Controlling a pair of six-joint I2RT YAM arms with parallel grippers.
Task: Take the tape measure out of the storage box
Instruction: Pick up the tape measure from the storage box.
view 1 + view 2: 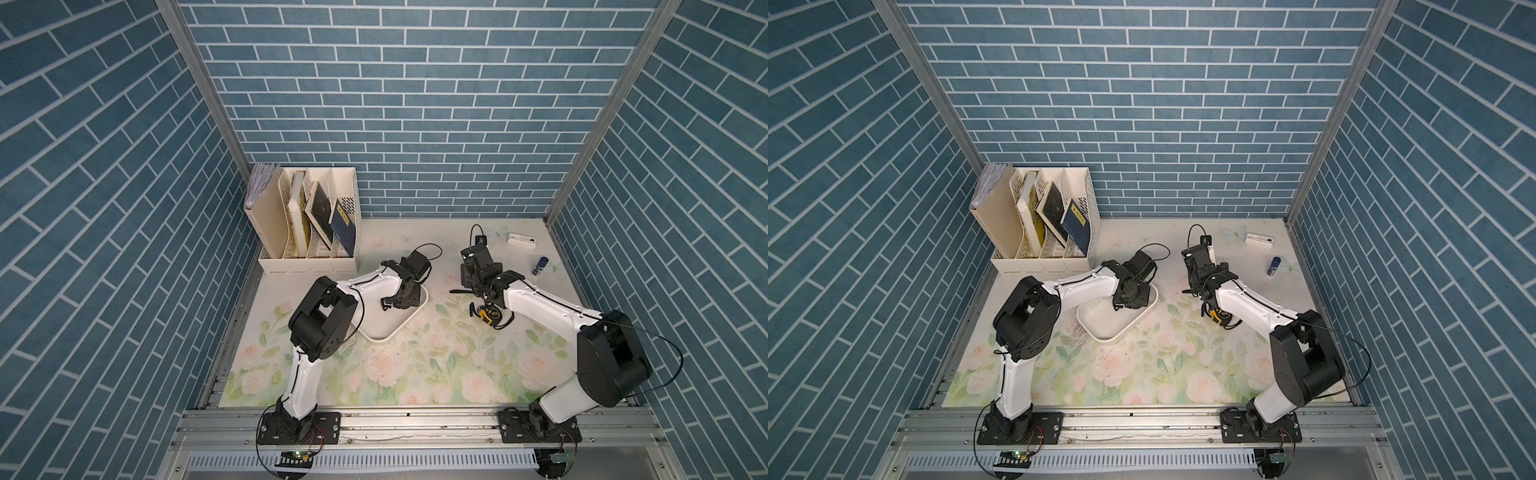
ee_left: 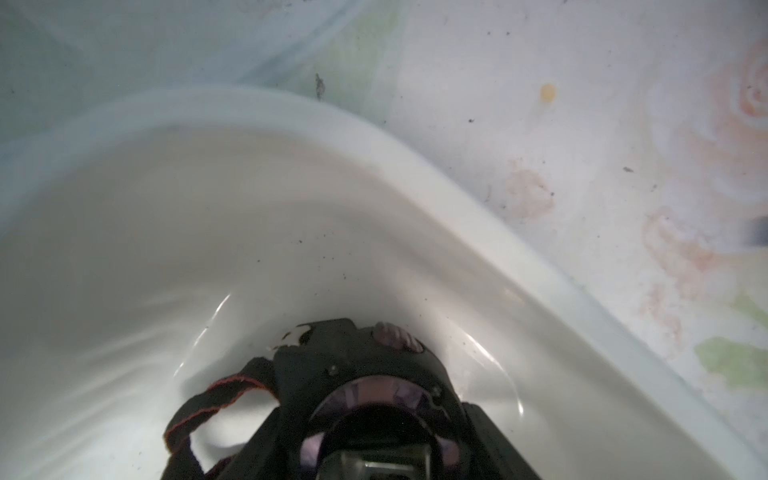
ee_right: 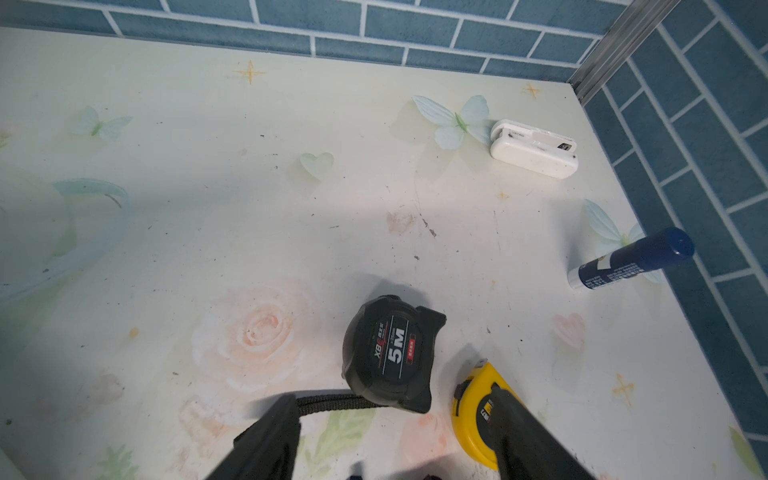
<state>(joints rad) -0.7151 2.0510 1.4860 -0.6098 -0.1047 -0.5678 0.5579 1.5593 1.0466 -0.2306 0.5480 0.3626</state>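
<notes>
On my L, storage box [image 1: 390,325] walls hem me in; only way out is up. File holder [image 1: 307,262] blocks far-L corner. On my R, black tape measure [image 3: 390,353] & yellow tape measure [image 3: 471,415] sit right under me. Mat [image 3: 249,187] beyond is open till white case [image 3: 534,149] & glue stick [image 3: 631,259] nr the wall.

One tape measure [image 2: 361,395] at the left gripper [image 1: 397,302], plus a black tape measure [image 3: 390,353] and a yellow tape measure [image 3: 471,419] near the right gripper [image 3: 394,395]: three. One storage box [image 1: 1100,328], one blue stick [image 3: 631,259], one white case [image 3: 534,149].

Glossy wht plastic storage box [image 2: 208,199] (smooth)
</notes>
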